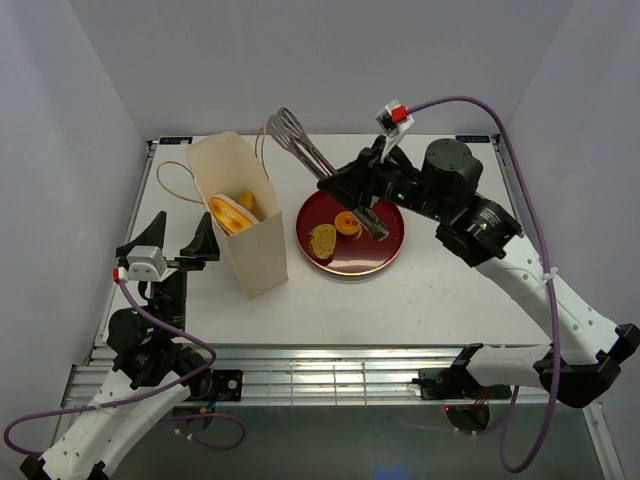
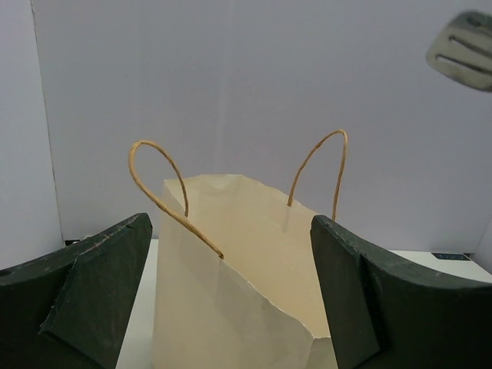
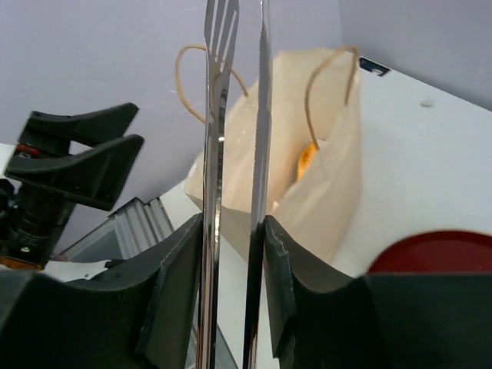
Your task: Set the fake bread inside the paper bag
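Observation:
The cream paper bag (image 1: 240, 215) stands open at the left of the table, with orange-yellow fake bread (image 1: 235, 210) inside it; a piece of that bread (image 3: 307, 159) shows through the bag's mouth in the right wrist view. On the dark-red plate (image 1: 385, 255) lie an oval bread piece (image 1: 322, 238) and a small ring donut (image 1: 347, 223). My right gripper (image 1: 345, 186) is shut on metal tongs (image 3: 234, 154), whose slotted heads (image 1: 288, 128) hover above and to the right of the bag with nothing between them. My left gripper (image 2: 231, 307) stands open just left of the bag (image 2: 238, 269).
The bag's brown cord handles (image 2: 157, 184) stick up and outward. One tong head (image 2: 465, 50) shows at the upper right of the left wrist view. White walls close in the table on three sides. A metal rail runs along the near edge (image 1: 330, 375).

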You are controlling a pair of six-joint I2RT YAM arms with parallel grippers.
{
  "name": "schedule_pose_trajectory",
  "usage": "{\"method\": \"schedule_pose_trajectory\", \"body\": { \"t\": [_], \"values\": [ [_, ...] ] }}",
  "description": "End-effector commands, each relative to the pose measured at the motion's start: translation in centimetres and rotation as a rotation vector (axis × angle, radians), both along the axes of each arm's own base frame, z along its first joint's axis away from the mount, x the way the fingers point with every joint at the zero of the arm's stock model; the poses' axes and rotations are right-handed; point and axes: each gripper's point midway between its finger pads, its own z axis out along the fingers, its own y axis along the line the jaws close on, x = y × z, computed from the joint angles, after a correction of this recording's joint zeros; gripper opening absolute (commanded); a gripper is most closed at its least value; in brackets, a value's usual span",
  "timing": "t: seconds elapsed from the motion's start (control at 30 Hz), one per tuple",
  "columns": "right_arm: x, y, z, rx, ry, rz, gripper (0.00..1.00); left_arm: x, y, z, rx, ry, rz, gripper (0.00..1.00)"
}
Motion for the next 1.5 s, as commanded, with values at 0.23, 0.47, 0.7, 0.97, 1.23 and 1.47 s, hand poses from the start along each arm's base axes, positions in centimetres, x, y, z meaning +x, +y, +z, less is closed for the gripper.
{"method": "schedule_pose_trajectory", "body": {
  "t": [0.23, 0.47, 0.7, 0.97, 1.23, 1.47],
  "values": [
    [1.8, -10.9, -10.5, -0.007, 0.134, -0.525, 0.39, -0.1, -0.5, 0.0, -0.004, -0.006, -0.026, 0.95],
    [2.3, -16.1, -18.8, -0.052, 0.255, -0.727, 0.36, -0.3, -0.6, 0.1, -0.01, -0.01, -0.039, 0.95],
    [3.8, -21.0, -25.7, -0.07, 0.401, -0.929, 0.31, -0.3, -0.7, 0.1, -0.008, -0.008, -0.045, 0.95],
    [5.1, -24.6, -34.6, -0.141, 0.555, -0.994, 0.36, -0.5, -0.7, 0.2, -0.012, -0.012, -0.046, 0.95],
    [6.7, -25.2, -37.9, -0.201, 0.599, -0.998, 0.39, -0.5, -0.7, 0.3, -0.012, -0.013, -0.047, 0.95],
    [7.8, -25.5, -39.7, -0.269, 0.624, -1.003, 0.43, -0.7, -0.6, 0.4, -0.014, -0.018, -0.047, 0.95]
  ]
}}
